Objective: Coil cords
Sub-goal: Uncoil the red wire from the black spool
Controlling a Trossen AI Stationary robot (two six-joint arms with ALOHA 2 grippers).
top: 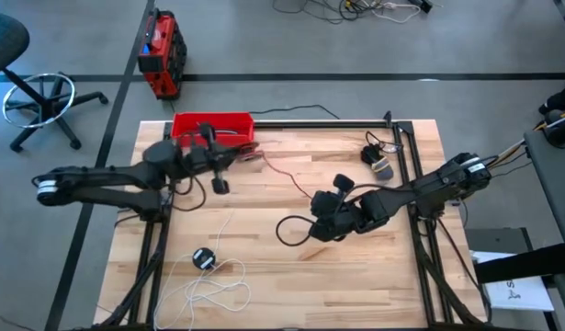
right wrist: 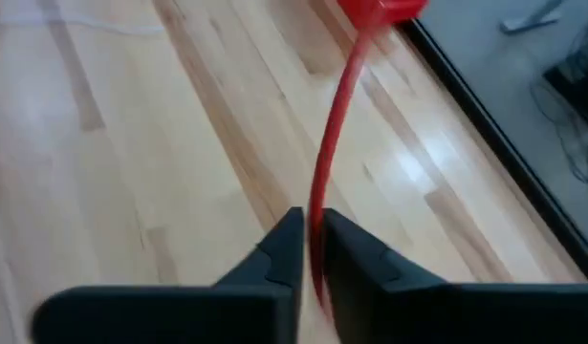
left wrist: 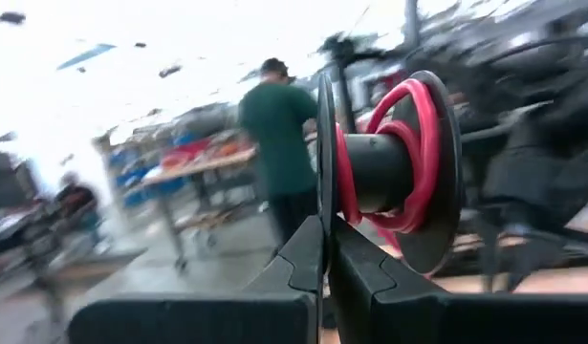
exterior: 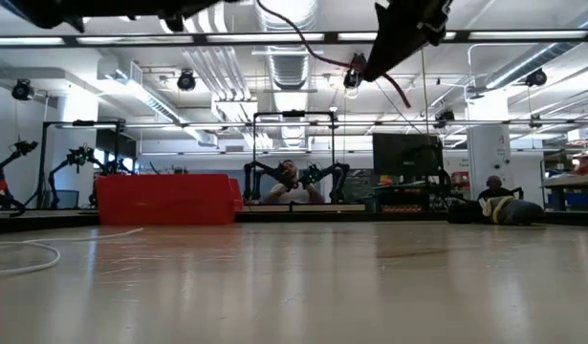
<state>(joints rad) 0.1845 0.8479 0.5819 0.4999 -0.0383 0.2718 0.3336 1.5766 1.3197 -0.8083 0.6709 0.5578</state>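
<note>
The red cord (top: 280, 173) runs across the table's middle between my two grippers. Part of it is wound on a black spool (left wrist: 399, 167) with two disc flanges, which my left gripper (left wrist: 324, 225) holds shut above the table, in front of the red tray (top: 213, 125). My right gripper (right wrist: 313, 229), right of the middle (top: 321, 219), is shut on the cord's free stretch. The white cord (top: 213, 287) lies in loose loops near the front edge. A small black disc (top: 204, 258) lies on the table at its end. My left gripper pinches the rim of the spool's nearer flange (left wrist: 324, 182) between its two fingers, coming level from the table's left. The spool is lifted clear of the table, with several turns of red cord around its hub (left wrist: 375, 172). My right gripper pinches a single strand of the red cord (right wrist: 319, 196) between its two fingertips, slanting down from the table's right. From the fingers the strand runs on over the tabletop in a nearly straight line toward the red tray (right wrist: 380, 8).
A dark cable loop (top: 291, 230) lies beside my right gripper. A small grey and black object (top: 378, 162) sits at the far right. The table's black frame rails (top: 406, 156) run along its sides. A red toolbox (top: 160, 53) and a chair (top: 39, 97) stand on the floor beyond.
</note>
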